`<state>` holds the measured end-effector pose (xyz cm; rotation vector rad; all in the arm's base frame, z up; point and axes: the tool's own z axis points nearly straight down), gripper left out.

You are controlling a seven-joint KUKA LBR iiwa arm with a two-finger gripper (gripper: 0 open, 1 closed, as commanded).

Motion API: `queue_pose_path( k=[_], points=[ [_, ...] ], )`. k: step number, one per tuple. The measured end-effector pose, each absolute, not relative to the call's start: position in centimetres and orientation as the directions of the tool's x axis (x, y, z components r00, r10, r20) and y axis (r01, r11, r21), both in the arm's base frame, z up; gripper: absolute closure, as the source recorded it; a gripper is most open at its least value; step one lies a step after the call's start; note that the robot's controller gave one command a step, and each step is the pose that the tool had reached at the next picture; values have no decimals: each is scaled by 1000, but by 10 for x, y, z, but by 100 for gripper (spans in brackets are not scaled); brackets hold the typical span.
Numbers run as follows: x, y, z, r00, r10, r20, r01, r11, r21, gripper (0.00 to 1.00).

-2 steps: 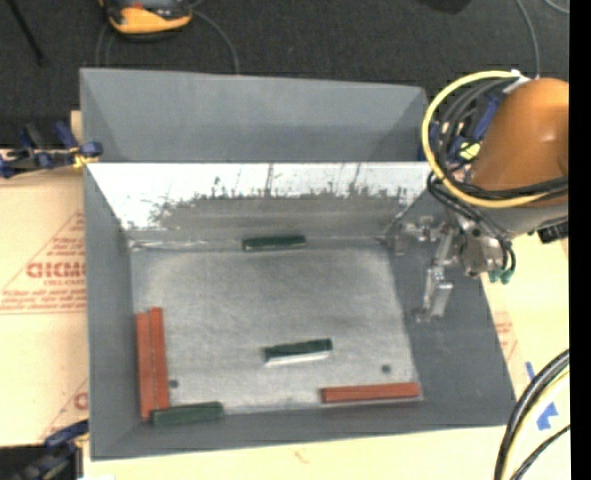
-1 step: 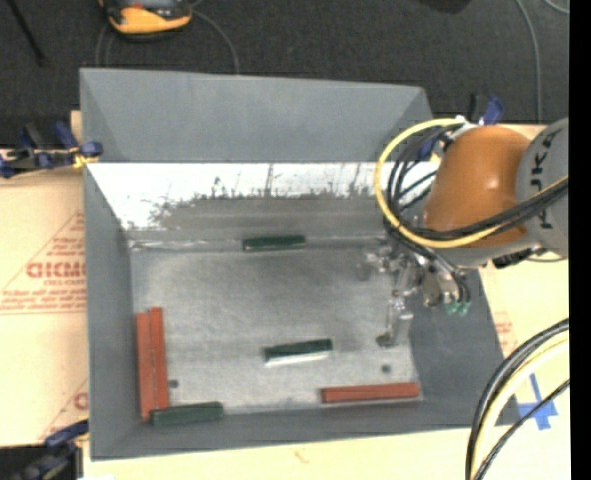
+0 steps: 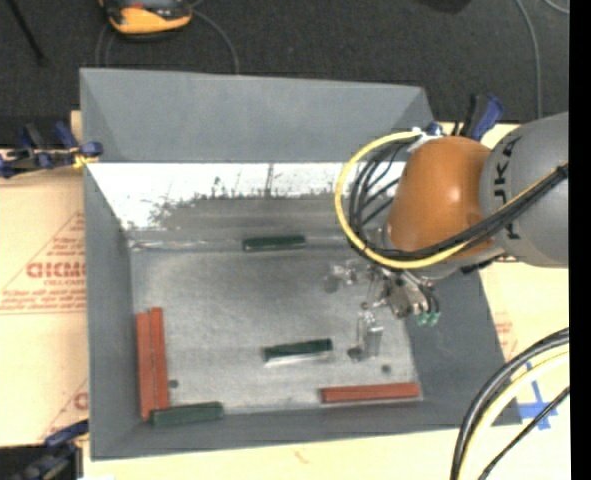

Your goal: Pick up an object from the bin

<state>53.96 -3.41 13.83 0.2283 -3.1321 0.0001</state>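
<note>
A dark floor is lying beyond the far side of the grey bin (image 3: 225,293), and most of the bin's middle is lying bare, leaving open room between the walls. Most things are keeping to the edges. The left red bar (image 3: 152,361) is lying along the left wall, its long axis running near to far. The corner green bar (image 3: 187,414) is sitting just beside its near end. The far green bar (image 3: 273,241) is resting along the far wall. The near red bar (image 3: 369,393) is lying along the near wall at the right. The end effector (image 3: 367,338) is hanging at the right, just right of the middle green bar (image 3: 297,350), which is pointing left to right, slightly tilted. I cannot tell whether the end effector is open or closed.
</note>
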Motion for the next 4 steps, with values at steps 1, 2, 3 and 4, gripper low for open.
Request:
queue_pose_path(
  k=[1, 2, 3, 4],
  points=[
    [531, -25, 134, -999, -43, -4, -43, 999, 0, 0],
    [514, 12, 76, -997, -73, -6, -73, 997, -1, 0],
    [512, 24, 66, -998, 62, -18, 62, 998, 4, 100],
    [510, 23, 67, -997, 80, -13, 80, 997, 3, 100]
  ],
)
